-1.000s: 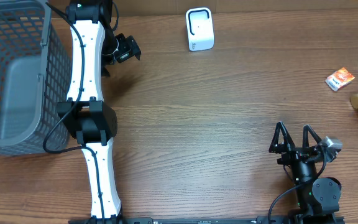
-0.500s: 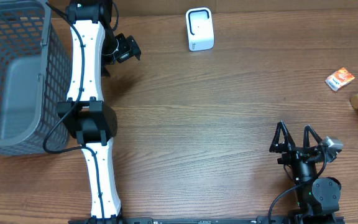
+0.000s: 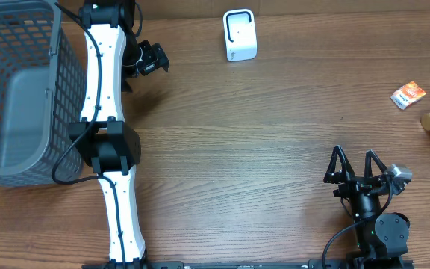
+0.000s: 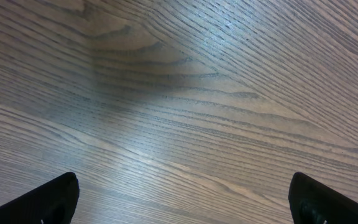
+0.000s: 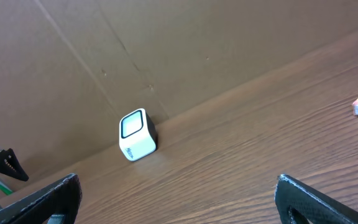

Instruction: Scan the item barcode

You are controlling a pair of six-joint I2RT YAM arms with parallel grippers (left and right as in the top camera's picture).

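The bench [image 3: 260, 142] is a wood-grain surface, bare across its middle, which leaves me working room between the goods and the reader. The grey mesh basket [image 3: 17, 90] sits at the far left edge, beside my left arm, likely as the drop-off for scanned goods. The white scanner [image 3: 240, 35] stands upright at the back edge, its window facing the open middle so a barcode can be presented to it. The item I judge to be the task's, a small orange packet [image 3: 408, 94], lies flat at the right side, well apart from the scanner. My left claw [image 3: 149, 59] hangs released near the basket, holding nothing. My right claw [image 3: 355, 166] is likewise released and empty, nearer the packet, so it suits the pickup.
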